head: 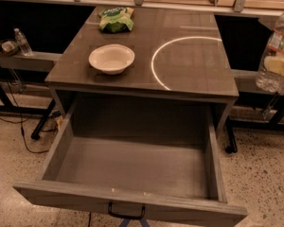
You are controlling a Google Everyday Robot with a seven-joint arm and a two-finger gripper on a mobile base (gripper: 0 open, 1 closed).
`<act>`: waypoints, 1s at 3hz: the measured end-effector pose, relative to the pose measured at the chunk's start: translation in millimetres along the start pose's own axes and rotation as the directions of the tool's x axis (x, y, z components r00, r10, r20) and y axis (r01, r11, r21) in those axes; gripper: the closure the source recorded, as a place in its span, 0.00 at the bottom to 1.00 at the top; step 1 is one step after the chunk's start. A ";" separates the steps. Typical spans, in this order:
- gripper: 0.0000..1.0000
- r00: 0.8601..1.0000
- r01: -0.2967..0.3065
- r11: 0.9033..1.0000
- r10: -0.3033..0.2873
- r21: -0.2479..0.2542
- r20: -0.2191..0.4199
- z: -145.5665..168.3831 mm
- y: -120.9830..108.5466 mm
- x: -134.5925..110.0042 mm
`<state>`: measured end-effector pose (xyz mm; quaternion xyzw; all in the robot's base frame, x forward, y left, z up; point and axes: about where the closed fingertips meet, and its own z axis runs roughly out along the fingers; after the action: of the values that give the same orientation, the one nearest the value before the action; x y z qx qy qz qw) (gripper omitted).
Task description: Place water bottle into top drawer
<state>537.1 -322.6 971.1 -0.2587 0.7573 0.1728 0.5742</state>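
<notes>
Water bottle [273,82] held aloft at right frame edge; top drawer [56,151] pulled fully open.

The gripper [280,66] is clamped across the bottle's midsection, its pale fingers [274,64] pressed against the clear plastic, holding it in the air beside the right edge of the grey table [194,77] and above floor level. The bottle is well apart from the drawer, whose black handle [126,212] faces the camera. On the tabletop: a white bowl [111,58], a green snack bag [116,19] behind it, and a white arc marking [155,66].
</notes>
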 end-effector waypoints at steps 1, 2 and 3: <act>1.00 1.000 -0.020 0.999 0.020 -0.039 -0.001 -34.8 27.3 39.8; 1.00 1.000 -0.023 0.999 0.023 -0.027 -0.004 -44.4 26.9 45.6; 1.00 1.000 -0.020 0.996 0.021 -0.088 0.009 -38.8 41.1 52.6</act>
<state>471.8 -321.3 930.2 -0.2750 0.7487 0.2130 0.5642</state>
